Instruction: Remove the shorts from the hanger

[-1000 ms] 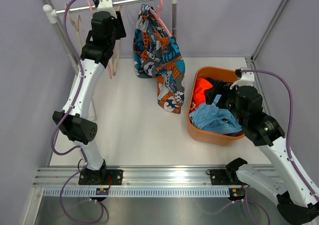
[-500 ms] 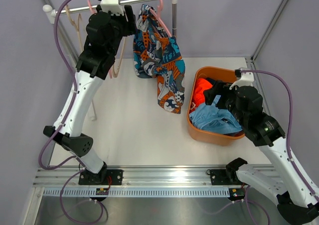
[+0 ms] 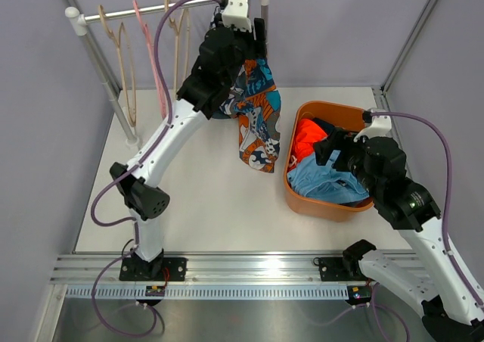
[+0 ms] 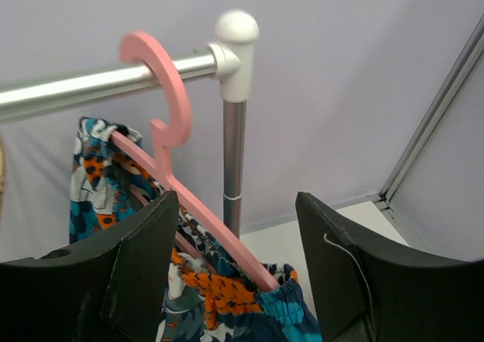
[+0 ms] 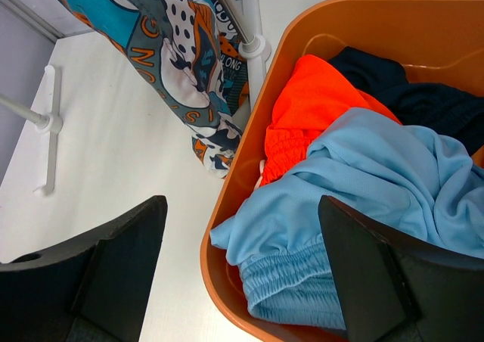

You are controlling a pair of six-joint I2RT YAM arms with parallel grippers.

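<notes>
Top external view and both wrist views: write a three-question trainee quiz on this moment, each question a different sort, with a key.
1. True or false: the multicolour print shorts hang on the pink hanger on the rail.
2. Which pair lies at the near end of the orange basket, closest to the arm bases? A) dark navy shorts B) light blue shorts C) orange-red shorts
3. Fill in: the left gripper has its jaws ___, one on either side of the hanger's sloping arm.
Key: 1 true; 2 B; 3 open.
</notes>
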